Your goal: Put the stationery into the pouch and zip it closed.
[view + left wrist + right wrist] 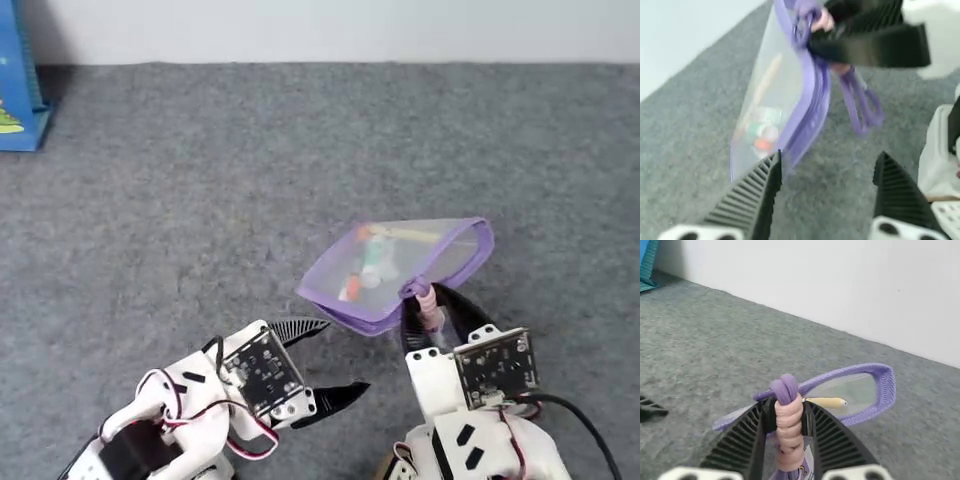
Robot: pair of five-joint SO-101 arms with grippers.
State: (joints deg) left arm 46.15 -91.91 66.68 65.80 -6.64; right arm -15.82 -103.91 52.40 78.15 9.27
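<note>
A clear pouch (400,262) with purple edging hangs tilted above the grey felt, held up by its cord. Stationery (368,268) shows through it, including a pencil-like stick (826,401). My right gripper (424,306) is shut on the pink and purple zipper pull cord (788,412) at the pouch's (856,390) near side. The left gripper (345,356) stands open just in front of the pouch's left corner, touching nothing. From the left wrist, the pouch (771,100) hangs beyond the open left gripper (830,157), and the cord's purple loop (862,102) dangles under the right gripper (865,35).
A blue box (18,85) stands at the far left against the white wall (330,30). Bare grey felt (200,180) stretches behind and to both sides of the pouch.
</note>
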